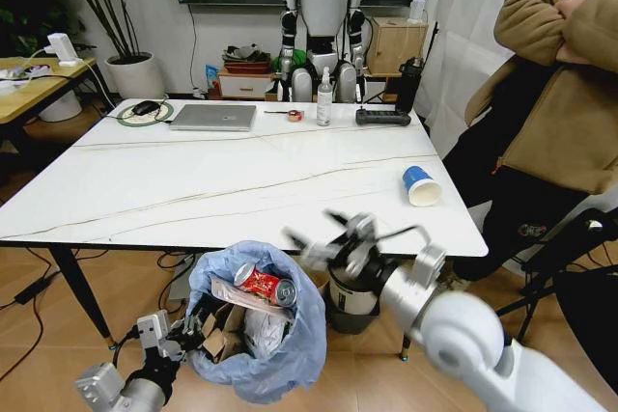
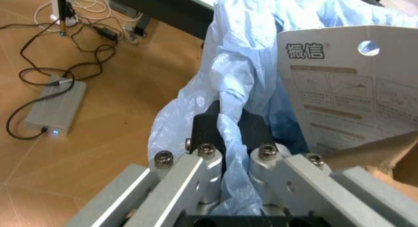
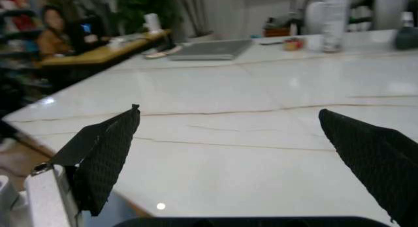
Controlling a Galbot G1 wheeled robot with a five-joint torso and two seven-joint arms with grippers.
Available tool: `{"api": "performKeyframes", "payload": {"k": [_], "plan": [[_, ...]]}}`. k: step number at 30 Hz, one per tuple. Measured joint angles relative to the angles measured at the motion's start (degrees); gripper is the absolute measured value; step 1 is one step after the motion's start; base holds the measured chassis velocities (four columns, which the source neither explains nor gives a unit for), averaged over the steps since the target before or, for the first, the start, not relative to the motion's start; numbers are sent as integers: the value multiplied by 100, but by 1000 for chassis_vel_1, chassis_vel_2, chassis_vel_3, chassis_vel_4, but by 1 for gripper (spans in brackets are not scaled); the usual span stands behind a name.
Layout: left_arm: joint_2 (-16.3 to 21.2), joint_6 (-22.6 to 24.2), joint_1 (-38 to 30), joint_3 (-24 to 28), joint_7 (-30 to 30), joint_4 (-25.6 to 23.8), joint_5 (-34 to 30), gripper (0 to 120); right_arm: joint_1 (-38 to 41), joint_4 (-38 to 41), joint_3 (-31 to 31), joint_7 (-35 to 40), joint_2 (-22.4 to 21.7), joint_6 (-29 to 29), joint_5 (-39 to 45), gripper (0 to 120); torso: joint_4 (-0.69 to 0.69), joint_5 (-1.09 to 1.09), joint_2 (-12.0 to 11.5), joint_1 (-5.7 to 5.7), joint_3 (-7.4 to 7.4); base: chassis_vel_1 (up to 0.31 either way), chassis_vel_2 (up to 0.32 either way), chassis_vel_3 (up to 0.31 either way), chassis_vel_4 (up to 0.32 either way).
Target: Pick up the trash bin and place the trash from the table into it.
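- The left end effector (image 1: 183, 340) is seen low at the near left, below the desk's front edge, with its fingers (image 2: 255, 131) clamped together on a gathered fold of the light-blue bag that lines the trash bin (image 1: 256, 330).
- The trash bin is held just to the right of that end effector, hanging under the near edge of the desk (image 1: 193, 190) and above the wooden floor.
- Inside the bin, a red can (image 1: 263, 285) is seen lying on top, with crumpled white paper and brown cardboard beneath it; a printed white card (image 2: 353, 90) (with a round hang hole) stands just beside the clamped fold.
- The right end effector (image 1: 333, 238) is held at the desk's near edge, just above and to the right of the bin's open mouth, with its black fingers (image 3: 104, 156) spread wide apart and nothing between them.
- A blue paper cup (image 1: 420, 185) lies on its side on the desk, beyond the right end effector and off to its right, well apart from it.
- Farther across the desk from the right end effector, a silver laptop (image 1: 213, 117) and a clear spray bottle (image 1: 324, 98) are seen near the far edge.
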Motion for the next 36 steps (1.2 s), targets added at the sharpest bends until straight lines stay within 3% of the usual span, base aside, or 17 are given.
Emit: {"api": "performKeyframes", "payload": {"k": [8, 26, 31, 36], "plan": [[-2, -4, 29, -24, 2, -38, 3, 0, 332, -886, 526, 1200, 205, -1118, -194, 100, 1, 0, 0, 0, 0, 0, 0, 0, 0], [-91, -21, 110, -107, 7, -108, 25, 0, 1018, -2205, 534, 717, 240, -831, -179, 100, 0, 0, 0, 0, 0, 0, 0, 0, 0], [-122, -23, 127, -107, 10, -124, 42, 0, 1361, -2575, 453, 590, 302, -715, -180, 90, 2, -1, 0, 0, 0, 0, 0, 0, 0], [-129, -26, 142, -113, 13, -136, 53, 0, 1491, -2798, 449, 527, 279, -656, -160, 70, 0, 0, 0, 0, 0, 0, 0, 0, 0]]}}
